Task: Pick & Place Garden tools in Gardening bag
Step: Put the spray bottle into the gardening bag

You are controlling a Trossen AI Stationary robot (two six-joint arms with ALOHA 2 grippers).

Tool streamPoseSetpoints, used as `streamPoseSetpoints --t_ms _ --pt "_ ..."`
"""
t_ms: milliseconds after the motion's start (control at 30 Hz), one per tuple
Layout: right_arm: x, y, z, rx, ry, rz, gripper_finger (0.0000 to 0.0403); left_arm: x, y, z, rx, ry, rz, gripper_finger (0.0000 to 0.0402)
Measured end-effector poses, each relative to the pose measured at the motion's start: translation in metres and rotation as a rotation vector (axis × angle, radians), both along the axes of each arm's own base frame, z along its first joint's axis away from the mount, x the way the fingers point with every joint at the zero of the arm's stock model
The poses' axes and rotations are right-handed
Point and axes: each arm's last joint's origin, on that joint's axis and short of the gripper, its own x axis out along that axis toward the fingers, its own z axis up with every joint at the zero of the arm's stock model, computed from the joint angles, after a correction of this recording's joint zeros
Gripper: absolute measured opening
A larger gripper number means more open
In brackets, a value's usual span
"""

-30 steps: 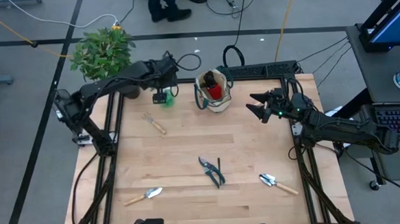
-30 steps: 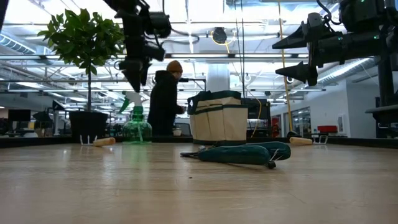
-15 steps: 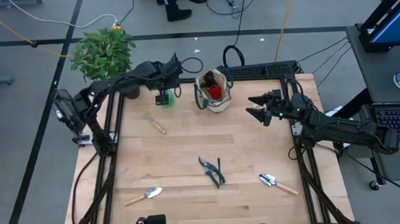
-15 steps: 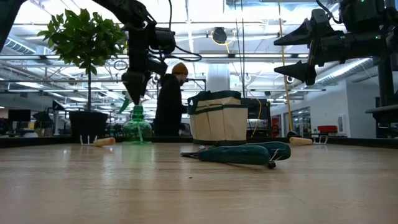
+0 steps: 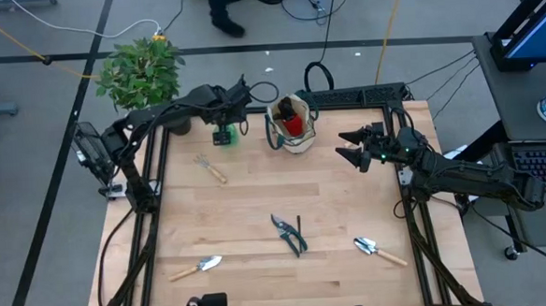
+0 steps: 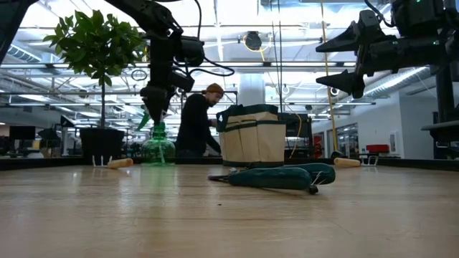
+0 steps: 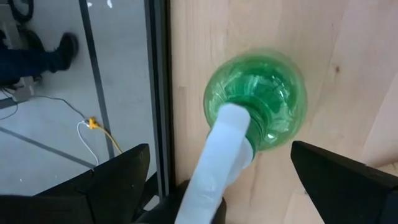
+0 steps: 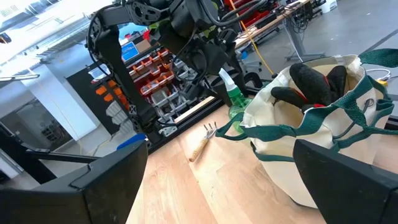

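Note:
The green spray bottle (image 7: 267, 93) with its white trigger head (image 7: 221, 155) stands upright on its base at the table's far left. My left gripper (image 7: 221, 148) hangs open over it, pointing steeply down, one finger on either side of the trigger head and apart from it; in the low view the gripper (image 6: 153, 109) is just at the bottle's top. The beige gardening bag (image 5: 291, 126) stands at the far middle with red-black gloves (image 8: 311, 81) inside. My right gripper (image 5: 348, 147) waits open and level to the bag's right, above the table.
On the tabletop lie a hand fork (image 5: 209, 168), dark shears (image 5: 289, 233), a trowel (image 5: 197, 267) near left and a trowel (image 5: 379, 250) near right. A potted plant (image 5: 142, 71) stands past the far left corner. A person (image 6: 195, 122) moves behind the table.
My left gripper has come down over the spray bottle, tipping more steeply downward, and stays open. The bottle has not moved. The person behind the table has leaned forward.

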Motion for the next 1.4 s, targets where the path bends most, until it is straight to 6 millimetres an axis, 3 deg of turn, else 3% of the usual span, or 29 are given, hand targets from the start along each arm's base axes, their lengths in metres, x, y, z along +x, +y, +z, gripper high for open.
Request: streamPoseSetpoints --t_ms 700,1200,1400 --pt "0.0000 0.0000 0.0001 0.016 -0.005 0.000 0.0394 -0.0062 0.0085 0.0000 -0.001 -0.006 0.038 0.0206" --pt "0.0000 0.0000 0.0001 0.035 -0.010 0.000 0.0394 -0.0064 0.0082 0.0025 0.008 -0.016 0.047 0.0106" --pt "0.0000 -0.0001 0.0001 0.036 -0.011 0.000 0.0394 -0.0063 0.0080 0.0026 0.012 -0.024 0.069 0.0090"
